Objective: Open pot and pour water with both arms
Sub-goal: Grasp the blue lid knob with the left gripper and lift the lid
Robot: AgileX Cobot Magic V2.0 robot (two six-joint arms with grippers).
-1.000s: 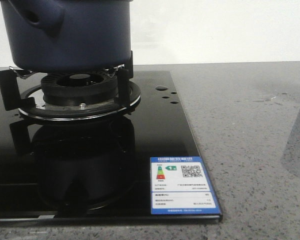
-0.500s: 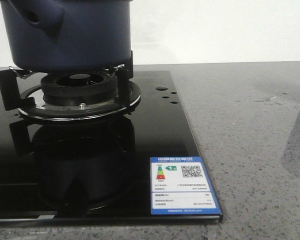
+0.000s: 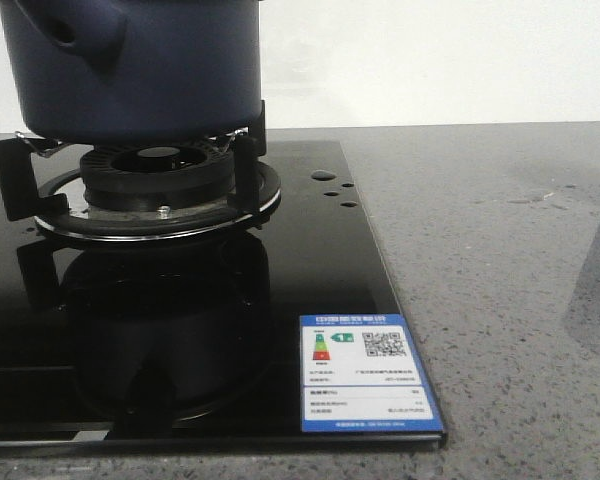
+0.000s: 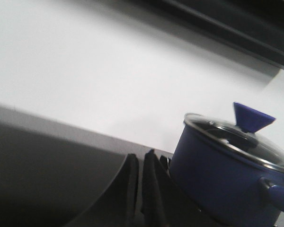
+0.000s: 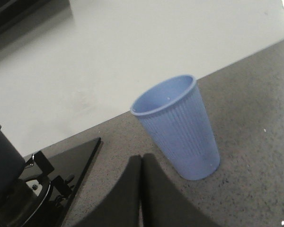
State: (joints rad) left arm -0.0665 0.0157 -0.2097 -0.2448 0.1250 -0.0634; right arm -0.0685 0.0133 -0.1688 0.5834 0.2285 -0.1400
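While neither arm has touched anything yet, the scene runs near to far as follows.

Left gripper [image 4: 138, 189]: low in the left wrist view; its two dark fingers lie pressed together with only a thin slit between them, holding nothing.

Right gripper [image 5: 141, 189]: bottom centre of the right wrist view; fingers likewise closed against each other, empty.

Energy label [image 3: 369, 372]: blue-bordered white sticker with a QR code, lower right corner of the glossy black glass hob [image 3: 320, 270], nearest the front camera.

Burner [image 3: 158, 172]: round black gas ring with a chrome collar, left of centre, under black pan supports.

Pot [image 3: 130, 65]: large round dark navy-blue pot with matte tapering sides and a stubby handle, upper left of the front view, resting on the supports; at lower right of the left wrist view.

Lid [image 4: 236, 139]: clear glass with a metal rim and a blue cone-shaped knob [image 4: 252, 117], still seated on the pot.

Cup [image 5: 177, 125]: pale blue ribbed plastic cup, upright on the grey speckled countertop [image 3: 500, 260], centre of the right wrist view, well apart from the pot.

Risk: the tapered knob could slip from a shallow pinch; the light cup could tip if nudged; a heavy pot lifted by one handle could swing and spill.
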